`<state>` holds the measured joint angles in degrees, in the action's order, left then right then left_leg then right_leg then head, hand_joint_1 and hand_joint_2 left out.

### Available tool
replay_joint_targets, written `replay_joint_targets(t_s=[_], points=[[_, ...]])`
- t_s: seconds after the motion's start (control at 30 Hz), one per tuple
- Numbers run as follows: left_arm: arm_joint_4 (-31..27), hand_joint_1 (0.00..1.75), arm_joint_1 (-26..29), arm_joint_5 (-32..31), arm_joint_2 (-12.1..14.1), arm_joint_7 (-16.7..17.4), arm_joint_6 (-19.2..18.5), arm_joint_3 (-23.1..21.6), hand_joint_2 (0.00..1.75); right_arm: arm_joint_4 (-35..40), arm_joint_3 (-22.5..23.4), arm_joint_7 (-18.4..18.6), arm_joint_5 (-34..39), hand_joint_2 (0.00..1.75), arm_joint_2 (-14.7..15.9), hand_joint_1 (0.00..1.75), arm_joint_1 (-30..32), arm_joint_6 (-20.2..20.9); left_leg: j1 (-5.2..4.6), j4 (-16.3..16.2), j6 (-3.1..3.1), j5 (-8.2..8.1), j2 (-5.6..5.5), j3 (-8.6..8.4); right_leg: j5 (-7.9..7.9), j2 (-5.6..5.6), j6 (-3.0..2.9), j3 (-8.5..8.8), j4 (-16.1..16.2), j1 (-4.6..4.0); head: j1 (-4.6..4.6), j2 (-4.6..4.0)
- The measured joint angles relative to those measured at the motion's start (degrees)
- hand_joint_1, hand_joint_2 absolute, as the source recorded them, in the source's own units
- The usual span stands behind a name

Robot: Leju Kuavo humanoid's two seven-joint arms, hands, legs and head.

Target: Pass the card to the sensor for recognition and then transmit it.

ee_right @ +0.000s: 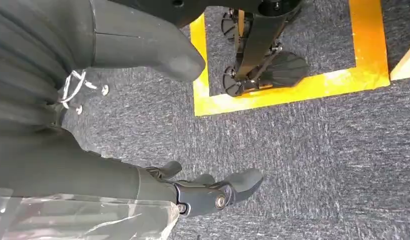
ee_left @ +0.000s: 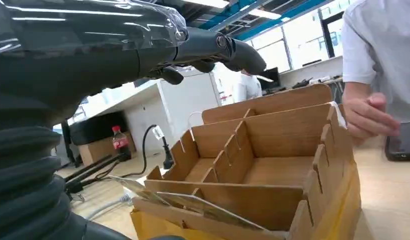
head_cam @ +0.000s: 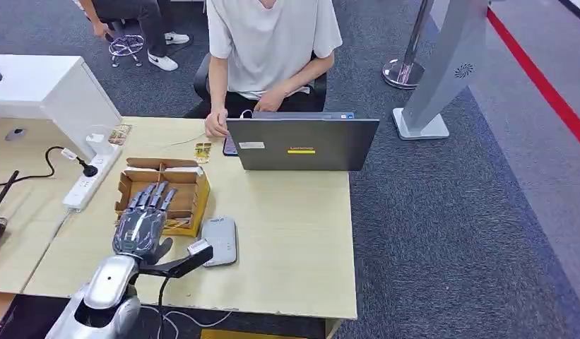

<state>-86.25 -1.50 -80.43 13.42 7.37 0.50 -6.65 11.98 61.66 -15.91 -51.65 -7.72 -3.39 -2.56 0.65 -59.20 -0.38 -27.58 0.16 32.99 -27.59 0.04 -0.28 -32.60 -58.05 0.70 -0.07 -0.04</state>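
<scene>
- The left hand (head_cam: 142,220) hovers, fingers spread and empty, over the divided brown cardboard box (head_cam: 190,185) (cards (ee_left: 193,206) lie inside).
- The grey flat sensor (head_cam: 220,241) sits at the box's 5 o'clock.
- The right hand (ee_right: 193,192) hangs empty, fingers loosely apart, above carpet.

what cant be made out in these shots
- Cards in the cardboard box: head view, the left hand covers them; left wrist view, the box wall cuts them off.
- Laptop screen: faces away from the head view.
- Grey sensor markings: too small.
- Right hand: hangs over carpet, fingers partly cut off.
</scene>
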Motion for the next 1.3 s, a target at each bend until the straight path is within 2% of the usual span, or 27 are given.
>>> replay_joint_targets(t_s=[0.7, 0.73, 1.07, 1.17, 1.3], points=[[2.6, 0.0, -0.7, 0.0, -0.4, 0.0, 0.0, 1.8, 1.75, 0.0, 0.1, 0.9, -0.5, 1.75, 0.4, 0.0, -0.2, -0.1, 0.0, 0.0, 0.0, 0.0, -0.01, 0.01, 0.0, 0.0, 0.0, -0.01, 0.0, 0.0, 0.0, 0.0], [2.7, 1.75, -0.7, 0.0, -0.4, 0.0, -0.1, 1.8, 1.75, 0.0, 0.1, 0.9, -0.5, 1.75, 0.4, 0.0, -0.2, -0.1, 0.0, 0.0, 0.0, 0.0, -0.01, 0.01, 0.0, 0.0, 0.0, -0.01, 0.0, 0.0, 0.0, 0.0], [4.0, 1.75, -0.6, 3.4, -0.2, -1.0, -3.6, 2.7, 1.75, 0.0, 0.4, 0.8, -1.2, 1.75, 0.6, 0.0, -0.2, -0.3, 0.0, 0.0, 0.0, 0.0, -0.01, 0.05, -0.01, 0.0, 0.0, 0.0, 0.0, 0.0, 0.0, 0.0], [4.3, 1.75, 0.8, 5.4, 0.3, -0.8, -2.1, 4.7, 1.75, 0.0, 0.3, -1.1, -2.5, 1.75, 0.3, 0.0, -0.2, -0.1, 0.01, 0.0, -0.01, -0.01, 0.04, 0.01, -0.01, 0.05, -0.01, 0.0, 0.0, 0.0, -0.02, 0.0], [4.7, 1.75, 2.2, 6.3, 0.6, -1.1, -1.0, 7.2, 1.75, 0.0, 0.3, -1.1, -2.9, 1.75, -0.2, 0.0, -0.2, -0.3, 0.0, 0.0, -0.01, -0.01, -0.01, 0.01, -0.03, 0.0, 0.0, -0.01, 0.0, 0.0, -0.02, 0.0]])
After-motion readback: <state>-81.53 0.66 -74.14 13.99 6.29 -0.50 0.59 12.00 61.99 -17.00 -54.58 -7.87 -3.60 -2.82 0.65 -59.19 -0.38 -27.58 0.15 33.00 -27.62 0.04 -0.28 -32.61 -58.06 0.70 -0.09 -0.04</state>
